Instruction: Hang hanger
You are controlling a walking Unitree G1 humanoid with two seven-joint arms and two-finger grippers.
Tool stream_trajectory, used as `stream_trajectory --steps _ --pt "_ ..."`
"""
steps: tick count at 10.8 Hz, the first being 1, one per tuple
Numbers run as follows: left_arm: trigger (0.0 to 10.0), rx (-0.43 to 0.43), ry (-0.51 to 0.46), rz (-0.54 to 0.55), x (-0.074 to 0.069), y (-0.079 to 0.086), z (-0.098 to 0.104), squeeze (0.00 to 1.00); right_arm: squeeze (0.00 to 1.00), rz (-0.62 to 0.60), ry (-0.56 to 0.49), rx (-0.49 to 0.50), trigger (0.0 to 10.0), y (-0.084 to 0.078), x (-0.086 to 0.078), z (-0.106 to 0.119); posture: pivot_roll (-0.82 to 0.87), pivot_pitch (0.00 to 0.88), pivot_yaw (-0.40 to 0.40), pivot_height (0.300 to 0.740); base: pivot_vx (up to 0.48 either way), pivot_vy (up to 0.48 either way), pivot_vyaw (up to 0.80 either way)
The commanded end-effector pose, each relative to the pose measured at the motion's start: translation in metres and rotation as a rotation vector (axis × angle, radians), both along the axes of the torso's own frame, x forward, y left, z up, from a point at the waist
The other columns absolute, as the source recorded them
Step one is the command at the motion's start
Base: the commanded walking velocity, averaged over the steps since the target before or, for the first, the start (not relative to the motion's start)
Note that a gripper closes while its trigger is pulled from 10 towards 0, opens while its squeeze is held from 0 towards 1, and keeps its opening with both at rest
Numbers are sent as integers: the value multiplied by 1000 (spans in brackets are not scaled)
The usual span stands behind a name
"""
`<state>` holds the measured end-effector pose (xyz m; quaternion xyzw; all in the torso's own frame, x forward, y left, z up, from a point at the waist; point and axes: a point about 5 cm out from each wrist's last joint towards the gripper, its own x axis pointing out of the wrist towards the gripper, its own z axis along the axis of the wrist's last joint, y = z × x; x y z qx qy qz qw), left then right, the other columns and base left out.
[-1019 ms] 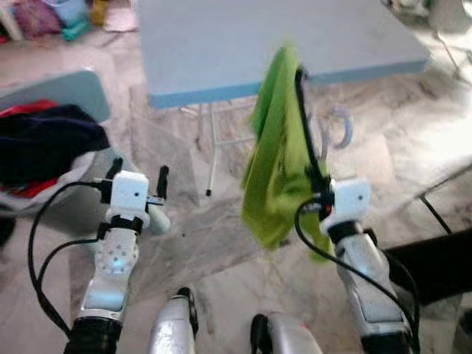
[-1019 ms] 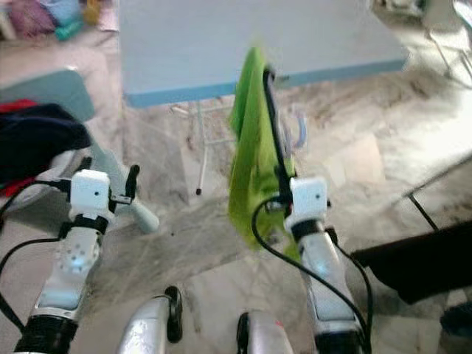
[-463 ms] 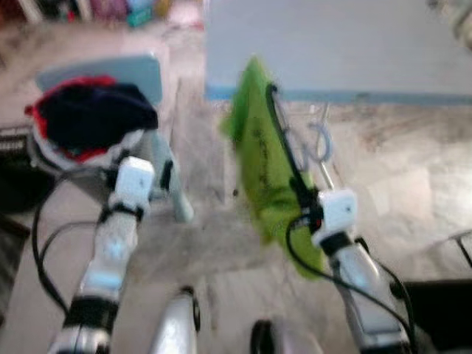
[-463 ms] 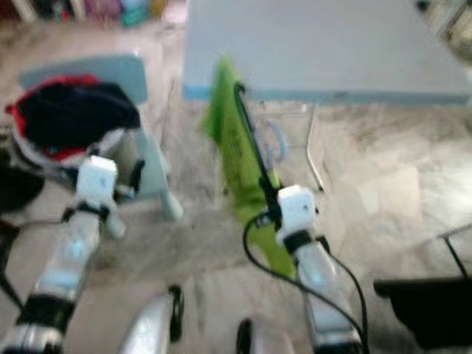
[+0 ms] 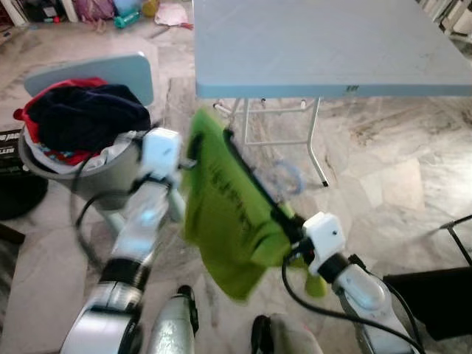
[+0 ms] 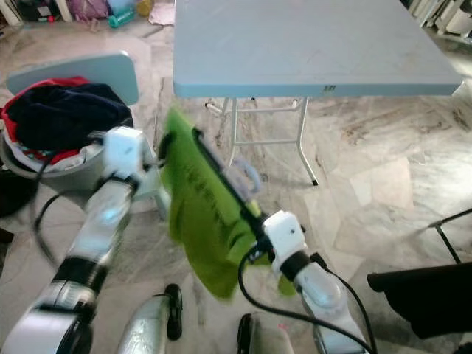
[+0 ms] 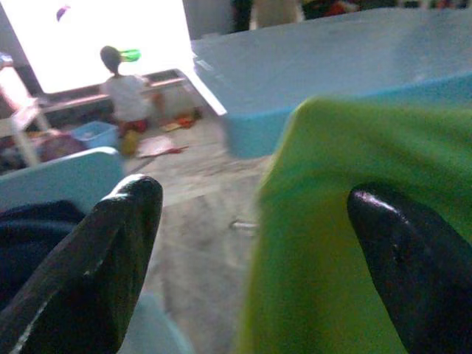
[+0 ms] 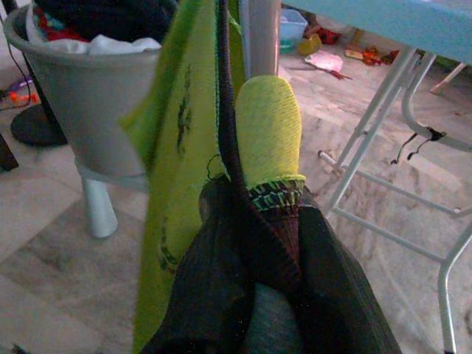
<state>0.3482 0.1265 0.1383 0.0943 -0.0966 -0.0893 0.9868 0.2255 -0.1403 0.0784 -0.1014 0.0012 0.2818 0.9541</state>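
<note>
A bright green shirt [image 5: 225, 214] hangs on a pale blue-grey hanger [image 5: 247, 181] whose hook [image 5: 289, 177] sticks out toward the table. My right gripper [image 5: 289, 223] is shut on the hanger's lower end, holding it tilted up and to the left; the right wrist view has its fingers [image 8: 221, 295] closed on the shirt's black trim. At the shirt's upper left edge my left gripper [image 5: 186, 158] is open. In the left wrist view its fingers [image 7: 110, 258] stand wide apart, and the green shirt [image 7: 346, 243] lies partly between them.
A light blue folding table [image 5: 324, 44] stands ahead on white metal legs [image 5: 316, 140]. A grey laundry basket [image 5: 51, 158] heaped with dark and red clothes sits at the left by a blue chair back [image 5: 96, 74]. A black object [image 5: 435, 284] lies low right. A person [image 7: 125, 88] is far off.
The camera has shifted. My left arm has risen and swung right to the shirt's upper edge. The right gripper has lowered and tilted the hanger and shirt to the left.
</note>
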Motion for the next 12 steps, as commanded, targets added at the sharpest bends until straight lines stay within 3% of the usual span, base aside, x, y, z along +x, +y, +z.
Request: stream_trajectory --steps 1,3,4,7,8,12 --pt "10000 -5 26 -14 0 -4 -6 0 0 2 -65 18 10000 0 4 16 -41 226 -77 740 0 0 0" --pt "10000 -133 80 -44 7 -19 -5 0 0 -62 -97 45 10000 2 15 25 -45 227 -77 740 0 0 0" --pt "10000 -144 76 -81 6 -30 -5 0 0 -86 -107 79 10000 10 20 29 -44 229 -78 740 0 0 0" --pt "10000 -193 67 -125 7 -35 -1 0 0 -65 -60 129 10000 27 18 27 -46 230 -78 740 0 0 0" --pt "10000 -236 74 -192 6 -38 3 0 0 -90 -54 92 10000 28 20 20 -47 230 -79 740 0 0 0" --pt "10000 -269 83 -258 6 -50 6 0 0 -123 -30 29 10000 37 30 5 -49 228 -79 740 0 0 0"
